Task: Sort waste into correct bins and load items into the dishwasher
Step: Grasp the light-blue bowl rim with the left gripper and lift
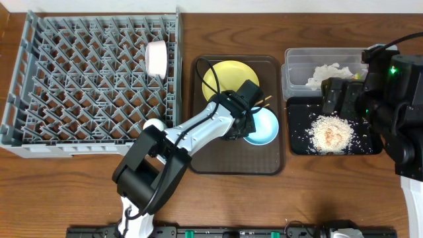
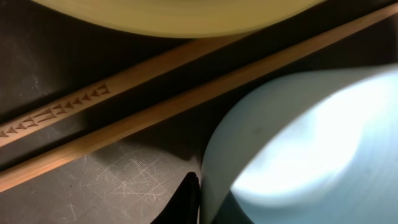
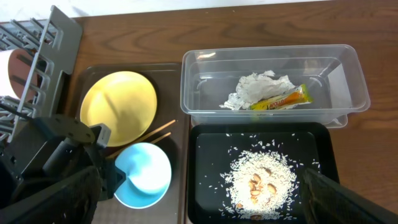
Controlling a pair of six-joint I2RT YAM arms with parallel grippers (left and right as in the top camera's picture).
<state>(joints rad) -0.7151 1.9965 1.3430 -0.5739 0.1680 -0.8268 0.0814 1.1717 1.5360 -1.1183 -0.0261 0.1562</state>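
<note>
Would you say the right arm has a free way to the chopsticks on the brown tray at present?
Probably not: the left gripper, shut on the light blue bowl's rim, covers most of the chopsticks, which lie between that bowl and the yellow plate.

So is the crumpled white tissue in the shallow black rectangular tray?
No, the crumpled white tissue lies in the clear rectangular plastic tub.

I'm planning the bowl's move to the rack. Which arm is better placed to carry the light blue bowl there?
Left. The left tool is shut on the light blue bowl at its rim, on the dish rack side. The right tool hangs open over the black tray, farther from both.
</note>
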